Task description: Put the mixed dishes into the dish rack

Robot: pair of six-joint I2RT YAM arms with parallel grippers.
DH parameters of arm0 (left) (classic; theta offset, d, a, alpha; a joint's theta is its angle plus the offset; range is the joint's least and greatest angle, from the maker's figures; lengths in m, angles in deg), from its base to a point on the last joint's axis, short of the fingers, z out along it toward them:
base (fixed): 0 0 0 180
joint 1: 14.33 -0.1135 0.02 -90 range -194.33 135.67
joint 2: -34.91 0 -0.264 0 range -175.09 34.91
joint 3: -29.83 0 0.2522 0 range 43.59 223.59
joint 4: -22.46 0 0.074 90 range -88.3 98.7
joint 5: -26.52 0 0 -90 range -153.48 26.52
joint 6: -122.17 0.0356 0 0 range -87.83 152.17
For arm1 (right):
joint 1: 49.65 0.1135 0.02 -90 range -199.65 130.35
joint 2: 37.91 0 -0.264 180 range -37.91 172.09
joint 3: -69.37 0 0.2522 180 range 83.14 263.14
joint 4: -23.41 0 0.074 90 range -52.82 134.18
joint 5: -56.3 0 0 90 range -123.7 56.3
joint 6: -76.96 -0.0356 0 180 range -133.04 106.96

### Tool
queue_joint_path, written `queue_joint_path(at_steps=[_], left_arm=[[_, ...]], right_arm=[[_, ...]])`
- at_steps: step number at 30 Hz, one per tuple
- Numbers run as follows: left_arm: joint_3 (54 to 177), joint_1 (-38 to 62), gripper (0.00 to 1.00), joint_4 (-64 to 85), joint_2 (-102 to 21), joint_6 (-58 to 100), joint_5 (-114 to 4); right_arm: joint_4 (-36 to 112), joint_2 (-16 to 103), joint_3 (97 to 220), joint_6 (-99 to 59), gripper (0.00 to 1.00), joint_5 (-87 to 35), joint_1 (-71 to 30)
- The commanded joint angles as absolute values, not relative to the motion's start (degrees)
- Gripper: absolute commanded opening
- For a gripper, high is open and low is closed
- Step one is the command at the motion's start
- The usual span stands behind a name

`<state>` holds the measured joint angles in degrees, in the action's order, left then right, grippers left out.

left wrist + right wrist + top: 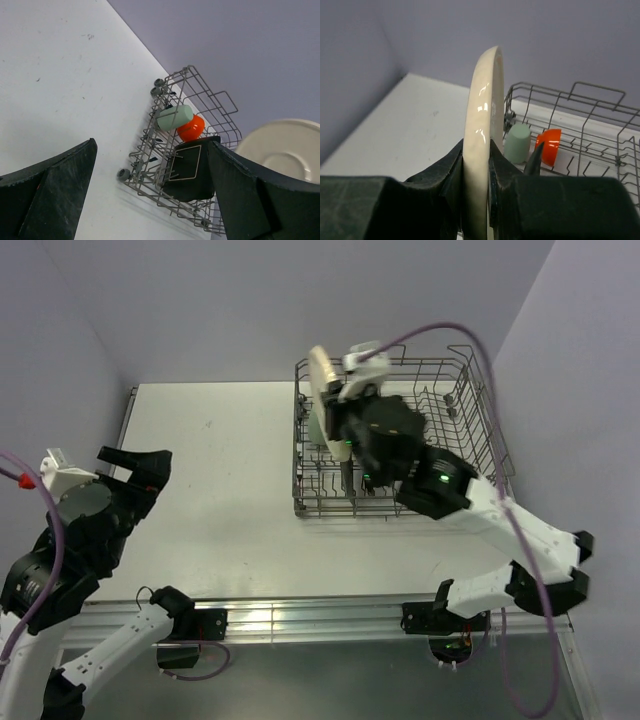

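Nearest the arm bases, at the left of the overhead view, the left hand [152, 143] hangs over the desk [220, 460] with its two dark fingers spread wide and nothing between them. Its wrist camera looks out through that gap, across bare white desk, to the dish rack [330, 502] farther off.

That wrist view gives the plainest look at what the rack holds, which the right arm largely hides from overhead. A black square plate [189, 167] with a thin pale border line stands among the tines at the rack's near end. Beyond it, a pale green cup [175, 117] stands on end, touching or just beside an orange bowl [191, 128].

The right arm reaches from the right of the desk over the rack. The right hand [476, 150] is clamped on a cream plate [482, 90], one finger pressed on each face near the lower rim. Its wrist camera sees the plate edge-on and upright, glossy along the rim, with the cup and bowl behind it in the rack. A dark pointed shape beside the cup may be a corner of the black plate, but that view does not settle it.

Overhead, the plate stands on edge above the rack's left end. From the left wrist its broad round face shows, partly hidden behind a finger. Its lower edge is clear of the tines.
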<state>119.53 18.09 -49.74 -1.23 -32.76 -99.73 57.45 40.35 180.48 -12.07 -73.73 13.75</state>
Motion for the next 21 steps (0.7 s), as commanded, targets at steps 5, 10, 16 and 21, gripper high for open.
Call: queue_joint_path(at_steps=[5, 10, 16, 21], left_arm=[[112.8, 18.0, 0.96, -40.2, -5.4, -30.2, -90.1], [106.4, 18.0, 0.95, -37.4, -3.3, -32.3, -86.8], [103.3, 18.0, 0.93, -37.3, -0.5, -32.5, -84.9], [101.9, 18.1, 0.93, -36.4, 1.7, -30.2, -81.5]], right_arm=[[57.8, 23.8, 177.9, -26.7, 0.0, -83.6, 8.2], [64.3, 19.8, 172.4, -31.9, 0.0, -76.2, 1.1], [66.1, 17.8, 163.3, -34.0, 0.0, -64.8, -9.0], [64.4, 18.1, 158.0, -29.8, 0.0, -55.6, -15.7]])
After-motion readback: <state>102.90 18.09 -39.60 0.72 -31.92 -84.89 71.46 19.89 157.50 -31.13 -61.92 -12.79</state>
